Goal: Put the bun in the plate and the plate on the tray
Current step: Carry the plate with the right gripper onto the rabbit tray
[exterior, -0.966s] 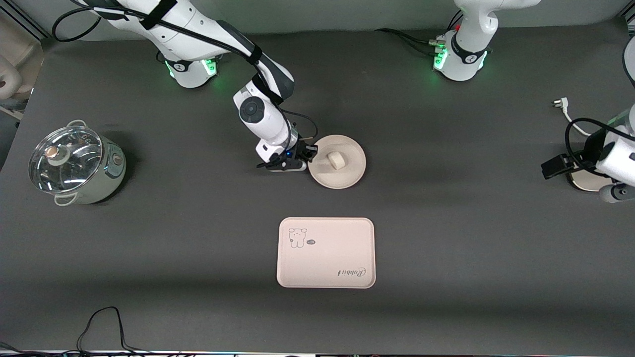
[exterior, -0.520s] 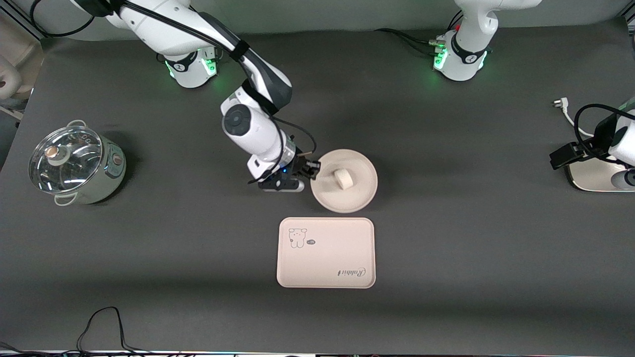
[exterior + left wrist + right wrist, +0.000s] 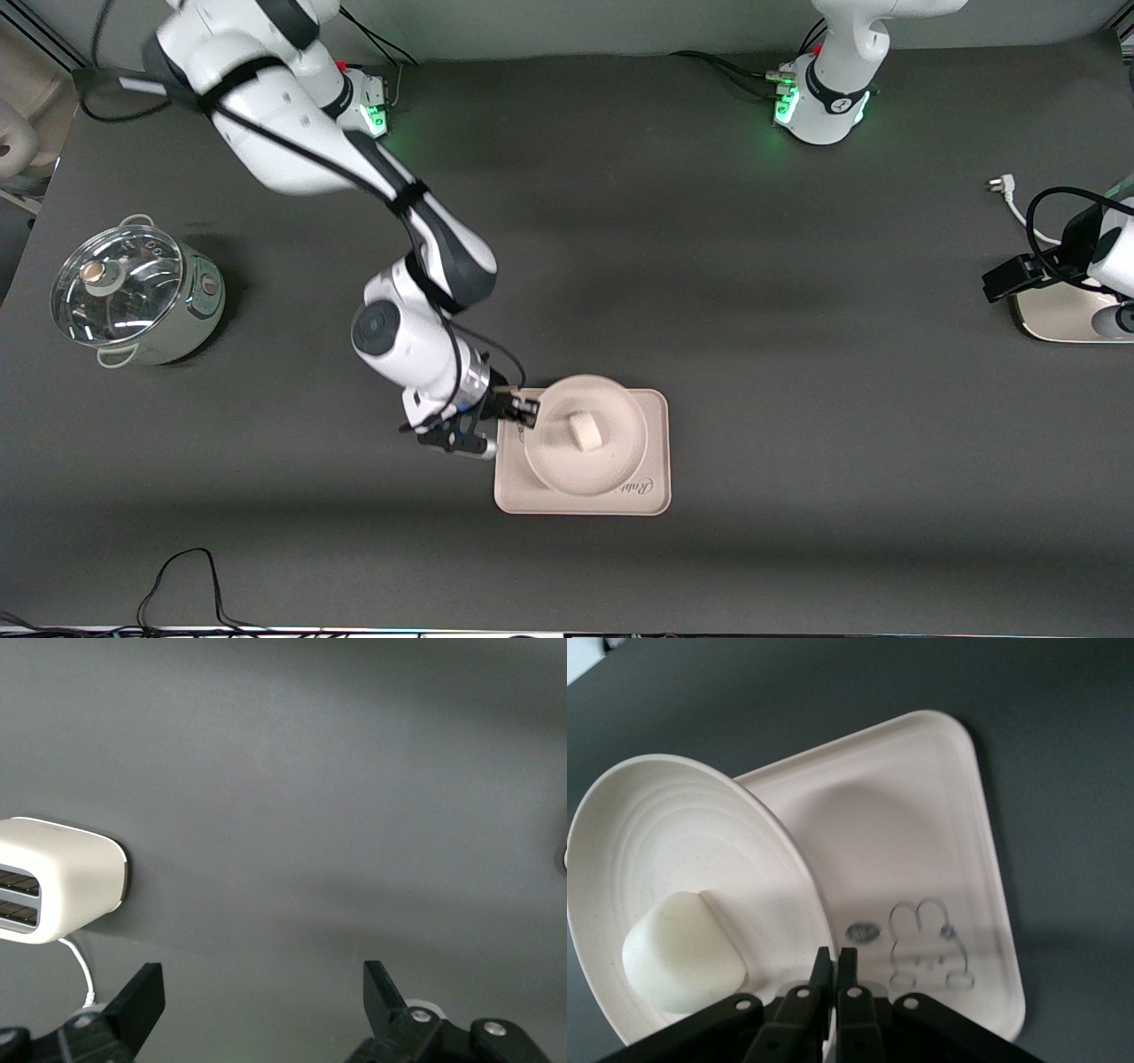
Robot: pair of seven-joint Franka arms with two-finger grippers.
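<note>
Lidded pot (image 3: 133,294) is seen at frame left, with bare table around it. Right gripper (image 3: 524,411) is clamped shut on the rim of the plate (image 3: 611,461), held over the tray (image 3: 654,496) at lower centre. Bun (image 3: 586,431) lies in the plate, long axis roughly vertical in frame. Left gripper (image 3: 261,1001) waits with fingers spread wide and empty at the right edge, beside a toaster (image 3: 58,879).

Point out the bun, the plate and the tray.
bun (image 3: 586,431), front view, its top.
plate (image 3: 549,465), front view, bare rim nearest the camera.
tray (image 3: 654,496), front view, bare corner toward the left arm's end.
</note>
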